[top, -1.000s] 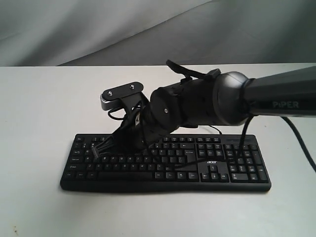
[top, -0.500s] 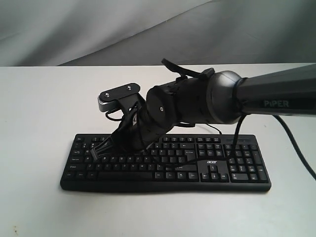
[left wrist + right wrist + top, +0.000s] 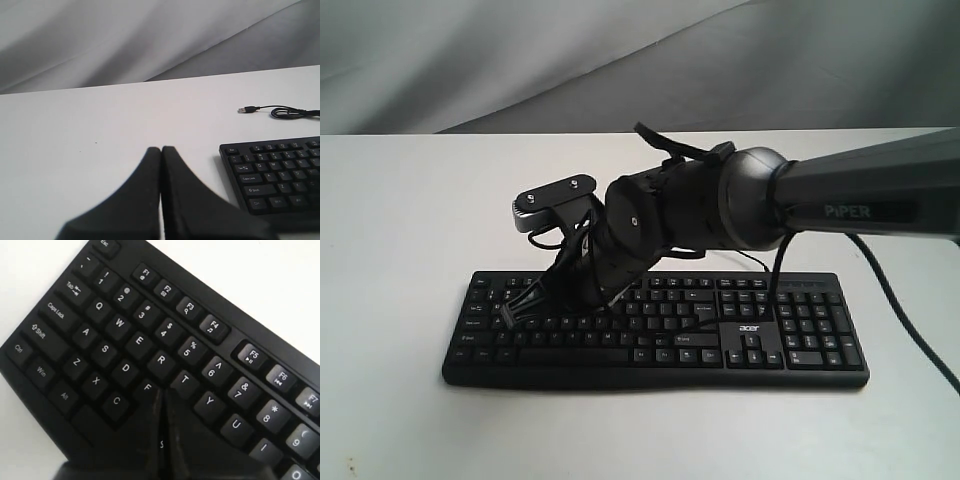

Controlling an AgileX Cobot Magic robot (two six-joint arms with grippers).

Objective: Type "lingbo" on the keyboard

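Right gripper (image 3: 162, 393), jaws pressed together, points between F and T on keyboard (image 3: 115, 347), likely G, letter 4 of 6; left gripper (image 3: 161, 149) likewise closed, idle alongside.

Exterior frontal, mid-distance; wrist views low, close; keyboard (image 3: 650, 347) common to all.

Right gripper (image 3: 162, 396) has both fingers pressed flat together, tips right between the F key (image 3: 146, 388) and T key (image 3: 184, 380) of the black keyboard (image 3: 120, 322). R key (image 3: 161, 360) sits just past the tips. Can't tell if it's touching.
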